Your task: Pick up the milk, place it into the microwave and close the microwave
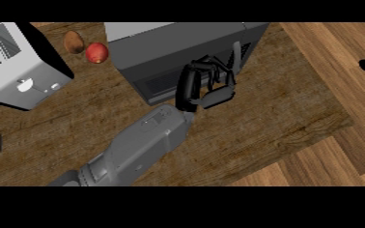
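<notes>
Toaster: a pale toaster (28,72) stands at the far left of the worktop (271,121), untouched.
Produce: a brown potato (73,42) and a red fruit (97,52) lie just beside each other, between the toaster and the microwave.
Microwave: the dark microwave (178,41) sits at centre. Its door (160,84) looks closed or very nearly so against the body.
Milk: nowhere to be seen on the worktop; it is probably inside the microwave, behind the door.
Left hand: the left hand (206,84) reaches in from the lower left, fingers curled and holding nothing, knuckles against the right part of the door front.
Right hand: only a dark sliver, likely the right hand (362,64), shows at the right edge; its state cannot be told.
Step in hand: apparently the last one, closing the microwave.
Next move: a short press to seat the door flush, if any gap is left, then drawing the hand back clear of the front.
</notes>
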Robot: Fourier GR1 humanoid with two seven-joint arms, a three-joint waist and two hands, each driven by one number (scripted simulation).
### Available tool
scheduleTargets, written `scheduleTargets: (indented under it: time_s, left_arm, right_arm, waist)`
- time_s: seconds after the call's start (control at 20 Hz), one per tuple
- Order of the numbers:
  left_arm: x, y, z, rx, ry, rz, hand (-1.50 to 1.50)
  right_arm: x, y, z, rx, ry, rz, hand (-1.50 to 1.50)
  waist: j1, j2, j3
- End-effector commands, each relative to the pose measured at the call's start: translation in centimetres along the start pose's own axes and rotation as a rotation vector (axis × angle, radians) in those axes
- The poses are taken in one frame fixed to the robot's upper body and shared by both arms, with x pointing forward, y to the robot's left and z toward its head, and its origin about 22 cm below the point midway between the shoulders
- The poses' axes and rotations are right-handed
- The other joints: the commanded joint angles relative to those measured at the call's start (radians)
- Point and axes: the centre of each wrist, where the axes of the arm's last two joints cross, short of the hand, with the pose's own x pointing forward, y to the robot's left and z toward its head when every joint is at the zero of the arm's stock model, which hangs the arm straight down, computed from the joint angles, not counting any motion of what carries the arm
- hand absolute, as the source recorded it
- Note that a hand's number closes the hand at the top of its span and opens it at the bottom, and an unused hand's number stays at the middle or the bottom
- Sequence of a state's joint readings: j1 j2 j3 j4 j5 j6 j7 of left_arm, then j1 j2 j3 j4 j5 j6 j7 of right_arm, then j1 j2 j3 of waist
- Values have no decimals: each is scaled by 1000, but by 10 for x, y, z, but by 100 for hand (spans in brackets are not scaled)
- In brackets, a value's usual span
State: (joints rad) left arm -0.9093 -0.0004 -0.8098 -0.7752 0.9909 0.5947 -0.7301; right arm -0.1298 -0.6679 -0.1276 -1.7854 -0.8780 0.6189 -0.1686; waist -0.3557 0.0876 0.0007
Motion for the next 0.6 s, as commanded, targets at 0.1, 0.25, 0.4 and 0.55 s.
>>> scheduleTargets:
  time_s: [0.1,0.25,0.4,0.55]
  left_arm:
    - [-1,9,-17,36,21,-27,150]
    - [2,7,-20,31,27,-16,150]
    - [2,7,-20,27,22,-8,150]
    - [1,7,-20,29,17,-13,150]
  right_arm:
    - [6,-3,0,17,11,-7,-150]
    - [7,-6,0,12,2,-14,-150]
    - [11,-6,-2,36,7,-3,-150]
    - [11,-6,-3,49,10,-11,-150]
  waist:
    - [-12,15,-2]
    - [-7,15,0]
    - [-7,15,-1]
    - [-9,17,0]
